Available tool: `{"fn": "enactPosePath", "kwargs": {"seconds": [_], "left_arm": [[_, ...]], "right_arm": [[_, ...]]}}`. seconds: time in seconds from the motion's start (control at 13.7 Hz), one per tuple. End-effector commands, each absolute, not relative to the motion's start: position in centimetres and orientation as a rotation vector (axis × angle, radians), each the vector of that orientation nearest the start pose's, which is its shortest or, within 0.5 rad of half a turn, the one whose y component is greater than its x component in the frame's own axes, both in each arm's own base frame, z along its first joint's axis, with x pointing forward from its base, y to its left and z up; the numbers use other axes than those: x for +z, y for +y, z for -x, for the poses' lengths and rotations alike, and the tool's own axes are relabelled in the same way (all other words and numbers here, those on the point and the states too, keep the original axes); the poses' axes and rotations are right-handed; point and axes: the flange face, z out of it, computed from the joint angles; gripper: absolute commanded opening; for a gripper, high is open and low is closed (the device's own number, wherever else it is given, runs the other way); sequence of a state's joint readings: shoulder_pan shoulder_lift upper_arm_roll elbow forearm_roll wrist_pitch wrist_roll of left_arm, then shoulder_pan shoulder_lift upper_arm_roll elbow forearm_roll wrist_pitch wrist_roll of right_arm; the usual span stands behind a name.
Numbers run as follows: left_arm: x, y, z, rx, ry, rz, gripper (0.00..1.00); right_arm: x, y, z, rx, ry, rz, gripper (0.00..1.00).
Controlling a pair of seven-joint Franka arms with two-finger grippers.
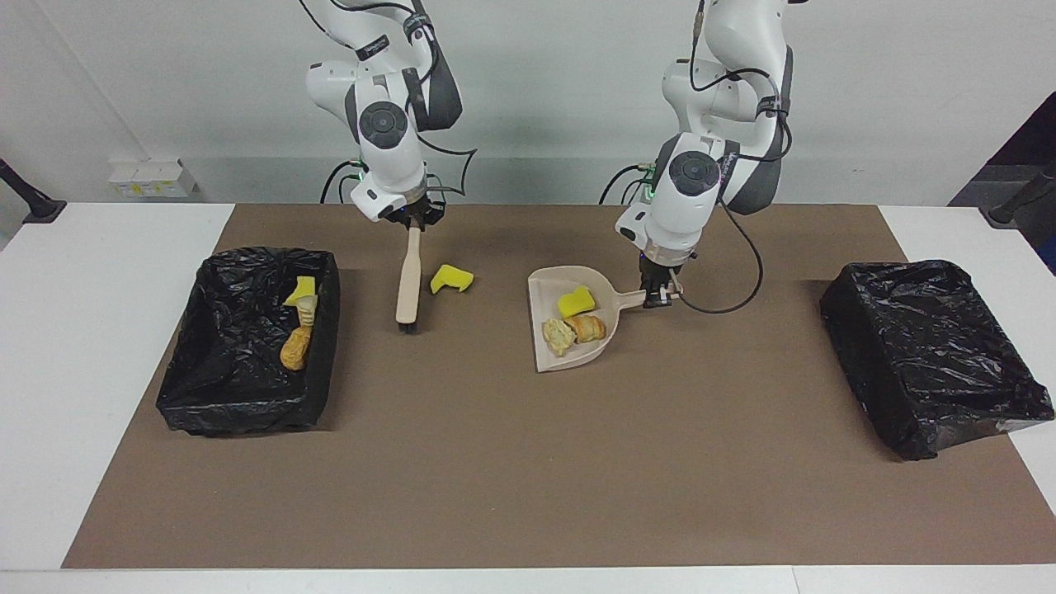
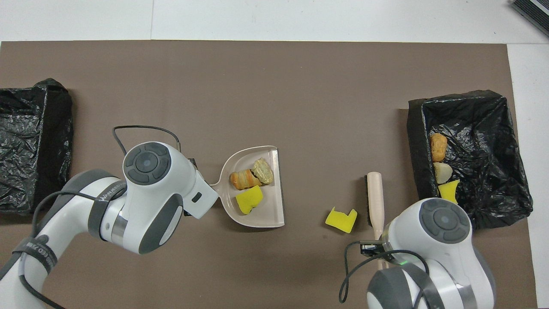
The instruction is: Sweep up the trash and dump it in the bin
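A beige dustpan lies mid-table, its mouth toward the right arm's end. It holds three pieces of trash: a yellow sponge chunk and two bread-like pieces. My left gripper is shut on the dustpan's handle. One loose yellow sponge chunk lies on the mat between the dustpan and a beige brush. My right gripper is shut on the brush handle, and the brush head is down by the mat beside the loose chunk. In the overhead view the dustpan, loose chunk and brush show; both grippers are partly hidden under the arms.
A black-lined bin at the right arm's end holds three scraps: a yellow sponge, a pale piece and a golden bread piece. A second black-lined bin stands at the left arm's end. A brown mat covers the table.
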State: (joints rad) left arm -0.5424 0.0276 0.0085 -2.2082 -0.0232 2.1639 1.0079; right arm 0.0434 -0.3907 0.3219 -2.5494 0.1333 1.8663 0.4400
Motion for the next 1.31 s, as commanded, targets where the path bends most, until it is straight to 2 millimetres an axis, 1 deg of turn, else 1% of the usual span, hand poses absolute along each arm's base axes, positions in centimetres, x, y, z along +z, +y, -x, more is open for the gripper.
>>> {"fn": "enactPosePath", "kwargs": {"seconds": [0.0, 0.07, 0.15, 0.29, 0.36, 0.44, 0.51, 0.58, 0.66, 0.73, 0.88, 0.95, 1.02, 1.17, 1.24], "left_arm": [[36.9, -29.3, -40.8, 0.065, 2.147, 2.335, 0.0], [36.8, -30.2, -39.6, 0.076, 2.145, 2.333, 0.0], [36.8, -30.4, -39.1, 0.082, 2.142, 2.329, 0.0], [36.8, -30.4, -38.6, 0.094, 2.133, 2.335, 0.0], [36.8, -30.8, -38.1, 0.098, 2.122, 2.344, 0.0], [36.6, -31.1, -37.8, 0.103, 2.116, 2.348, 0.0], [36.5, -31.3, -37.4, 0.108, 2.112, 2.351, 0.0], [36.4, -31.3, -37.4, 0.113, 2.105, 2.357, 0.0], [36.3, -31.2, -37.4, 0.113, 2.105, 2.357, 0.0], [36.2, -31.2, -37.3, 0.11, 2.106, 2.356, 0.0], [35.7, -31.4, -37.7, 0.086, 2.102, 2.359, 0.0], [35.6, -31.6, -38.1, 0.048, 2.099, 2.361, 0.0], [35.6, -31.4, -38.6, 0.03, 2.09, 2.368, 0.0], [35.5, -31.1, -39.3, -0.001, 2.081, 2.374, 0.0], [35.4, -30.3, -40.0, -0.016, 2.063, 2.389, 0.0]], "right_arm": [[37.6, 14.2, -29.8, 0.362, 0.409, 3.238, 0.0], [37.1, 14.4, -29.1, 0.378, 0.416, 3.235, 0.0], [36.7, 14.8, -29.0, 0.377, 0.407, 3.223, 0.0], [36.2, 15.9, -29.2, 0.373, 0.38, 3.186, 0.0], [35.8, 16.8, -29.4, 0.385, 0.362, 3.154, 0.0], [35.4, 18.0, -30.1, 0.388, 0.354, 3.126, 0.0], [35.4, 18.8, -31.1, 0.404, 0.333, 3.113, 0.0], [35.3, 19.2, -31.3, 0.402, 0.313, 3.11, 0.0], [35.1, 20.2, -31.6, 0.399, 0.302, 3.076, 0.0], [35.2, 21.7, -31.4, 0.394, 0.244, 3.041, 0.0], [35.4, 23.2, -31.7, 0.399, 0.173, 2.941, 0.0], [35.3, 24.8, -31.7, 0.394, 0.14, 2.924, 0.0], [35.8, 26.5, -31.3, 0.387, 0.086, 2.92, 0.0], [37.1, 28.4, -31.7, 0.369, 0.039, 2.904, 0.0], [37.9, 29.5, -31.6, 0.352, 0.017, 2.897, 0.0]]}}
